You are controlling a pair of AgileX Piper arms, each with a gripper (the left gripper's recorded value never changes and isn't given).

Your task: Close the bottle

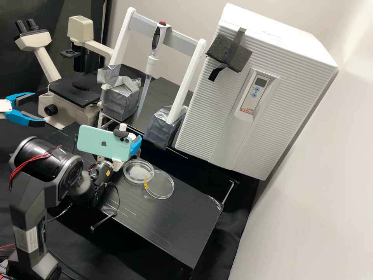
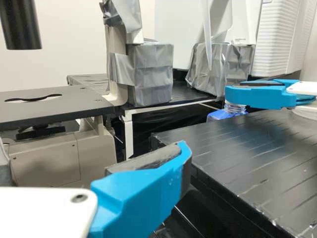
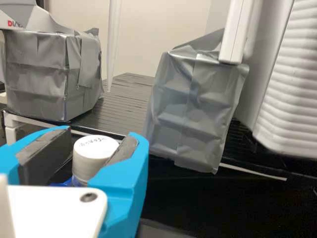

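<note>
Left gripper: the left gripper [image 1: 37, 109] hangs at the bench's left edge, just in front of the microscope [image 1: 64, 97]. Its two blue fingers are spread wide, and they hold and touch nothing.

Right gripper: the right gripper [image 3: 96, 139] is closed round the cap [image 3: 94, 154]. In the right wrist view a dark pad lies against each side of the cap. In the high view it sits low at the back left corner of the black platform [image 1: 171, 221], under a mint-green phone [image 1: 103, 142] mounted on the wrist.

Cap: white and round, with a flat top that carries faint small writing. It is upright and level between the fingers.

Bottle: the bottle [image 2: 220, 115] is clear plastic with a blue label at the shoulder, and it stands upright. The left wrist view shows its ridged clear neck just below the right gripper's fingers. Whether the cap is screwed down or only resting on the neck cannot be told.

Bottle's place: just past the platform's far edge, in front of the grey tape-wrapped feet of the pipette stand [image 1: 128, 42].

Nearby: two clear petri dishes [image 1: 149, 178] lie overlapping on the platform, near the right gripper. A white ribbed cabinet [image 1: 264, 97] stands to the right.
</note>
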